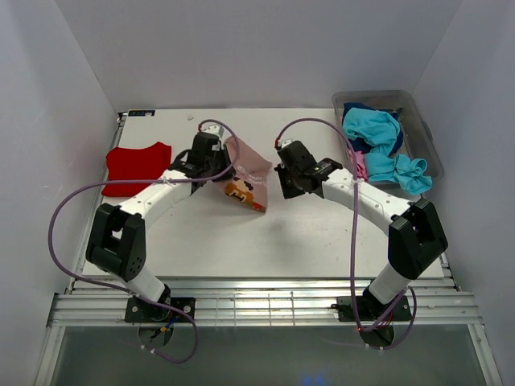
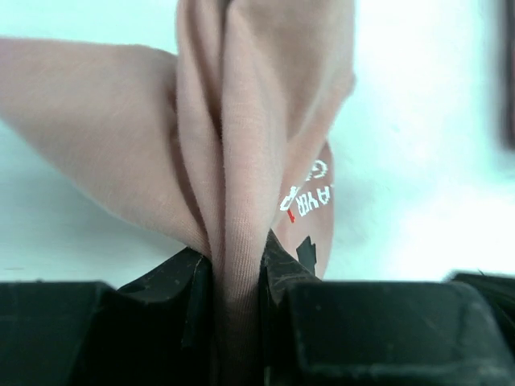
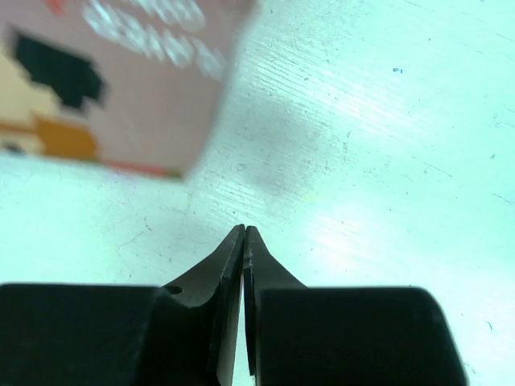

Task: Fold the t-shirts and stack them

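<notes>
A: Mid-worktop [image 1: 322,233], the dusty-pink tee [image 1: 245,173] hangs bunched from the left pincer [image 2: 237,265], which is clamped on its cloth, likely to carry it, already folded, to the stack.

B: The right pincer [image 3: 244,233]?

A: Clenched on nothing, just beside it. A folded red tee [image 1: 138,165] starts the stack at left. The bin [image 1: 422,129] holds turquoise [image 1: 374,133], navy [image 1: 354,107] and seemingly bright pink [image 1: 361,165] tees.

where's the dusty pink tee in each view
top external: dusty-pink tee mid-table, held by the left claw.
left wrist: fills the centre, pinched in that claw.
right wrist: blurred, upper left corner.
shared landmark: its white text print, also in the right wrist view.
</notes>
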Motion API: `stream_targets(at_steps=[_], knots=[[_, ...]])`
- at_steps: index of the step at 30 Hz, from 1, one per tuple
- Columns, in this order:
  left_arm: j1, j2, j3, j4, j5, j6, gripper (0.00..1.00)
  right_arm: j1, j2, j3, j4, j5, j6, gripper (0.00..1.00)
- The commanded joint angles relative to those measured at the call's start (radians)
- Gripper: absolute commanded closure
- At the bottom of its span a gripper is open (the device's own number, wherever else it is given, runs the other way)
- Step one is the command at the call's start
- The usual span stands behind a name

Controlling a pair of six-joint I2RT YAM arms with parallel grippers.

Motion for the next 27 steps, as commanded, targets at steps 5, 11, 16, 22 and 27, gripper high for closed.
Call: stream_targets(at_steps=[5,11,16,22,27], knots=[[0.184,-0.071,0.088,-0.189,-0.023,0.226,1.0,0.005,-0.071,-0.02,-0.039,0.001,-0.032,0.92],[0.308,-0.059,0.171,-0.255,0.01,0.336,1.0,0.005,-0.107,-0.081,-0.029,-0.019,-0.037,0.92],[0.414,-0.027,0.302,-0.31,0.029,0.402,1.0,0.006,-0.125,-0.126,-0.009,-0.037,-0.027,0.92],[0.533,0.026,0.415,-0.365,0.062,0.446,1.0,0.005,-0.146,-0.164,-0.003,-0.04,-0.023,0.92],[0.603,0.047,0.423,-0.362,0.088,0.453,1.0,0.005,-0.176,-0.198,-0.006,-0.043,-0.017,0.92]])
